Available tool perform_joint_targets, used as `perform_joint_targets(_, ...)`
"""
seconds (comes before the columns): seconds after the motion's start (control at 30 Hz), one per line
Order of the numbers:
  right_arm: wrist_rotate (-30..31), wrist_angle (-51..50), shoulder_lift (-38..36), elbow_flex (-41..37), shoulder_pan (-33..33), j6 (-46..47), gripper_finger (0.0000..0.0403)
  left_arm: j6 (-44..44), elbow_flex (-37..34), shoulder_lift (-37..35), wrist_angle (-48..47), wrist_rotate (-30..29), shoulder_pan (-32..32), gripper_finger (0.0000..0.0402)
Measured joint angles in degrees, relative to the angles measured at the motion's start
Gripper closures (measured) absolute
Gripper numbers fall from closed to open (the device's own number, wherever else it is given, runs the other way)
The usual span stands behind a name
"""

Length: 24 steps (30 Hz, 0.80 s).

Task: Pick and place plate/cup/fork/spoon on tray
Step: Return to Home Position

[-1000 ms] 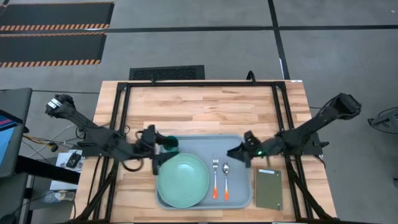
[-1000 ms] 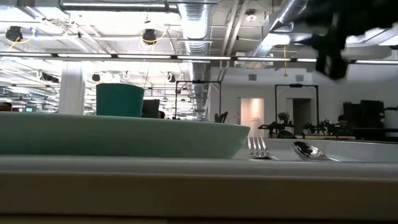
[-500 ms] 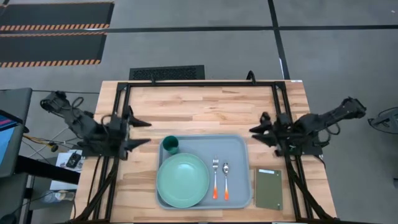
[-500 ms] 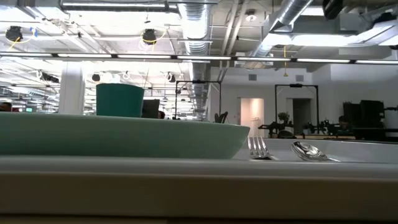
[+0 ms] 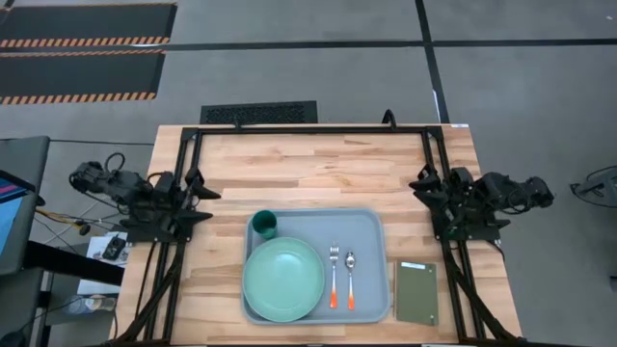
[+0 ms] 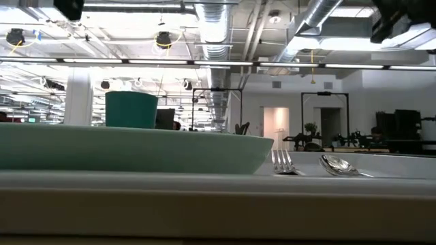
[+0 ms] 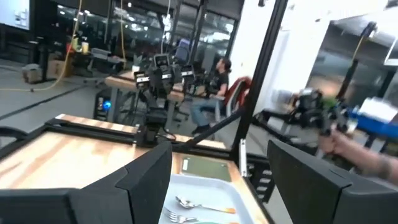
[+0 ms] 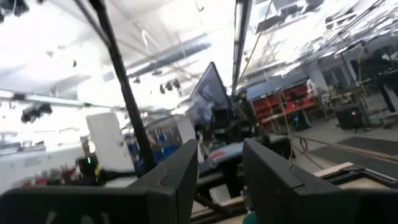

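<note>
The pale blue-grey tray (image 5: pixel 371 224) lies at the table's near middle. On it rest the mint-green plate (image 5: pixel 282 279), the dark green cup (image 5: pixel 264 226) upright at its far left corner, the fork (image 5: pixel 334 275) and the spoon (image 5: pixel 350 278), side by side right of the plate. The low view shows the plate (image 6: pixel 129 146), the cup (image 6: pixel 131 109), the fork (image 6: pixel 283 162) and the spoon (image 6: pixel 337 165). My left gripper (image 5: pixel 201 198) is open and empty at the table's left edge. My right gripper (image 5: pixel 420 188) is open and empty at the right edge.
A small olive-green pad (image 5: pixel 416 292) lies on the table right of the tray. A black frame (image 5: pixel 308 130) runs around the table's far and side edges. Bare wood lies beyond the tray. A person's hand (image 7: pixel 357 152) shows in the room beyond.
Both arms have drawn back from the tray and up: my left gripper from beside the cup toward the table's left edge, my right gripper from the tray's right side toward the right edge. The cup, plate, fork and spoon have stayed in place on the tray.
</note>
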Motion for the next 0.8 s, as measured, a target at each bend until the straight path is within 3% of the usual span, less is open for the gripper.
perform_joint_targets(0.17,-0.24,3.00,-2.74,-6.29,-1.08,0.39,0.0253,-1.89,-9.34,-12.58,0.63,1.02,1.20,0.0148)
perform_joint_targets(0.4,-0.16,2.87,-2.73,-10.12,-2.64,2.88,0.0256,-2.42,-16.76,-11.24,5.90,0.37,2.31,0.0147)
perform_joint_targets(0.57,-2.42,2.48,-2.75,-10.13,-3.39,-0.44,0.0253,-2.50,-24.95,-12.43,15.69,5.88,3.90,0.0147)
perform_joint_targets(0.8,-6.25,-1.32,-2.74,-10.14,-3.64,-2.89,0.0255,-4.78,-27.28,-12.10,11.80,12.06,7.91,0.0147)
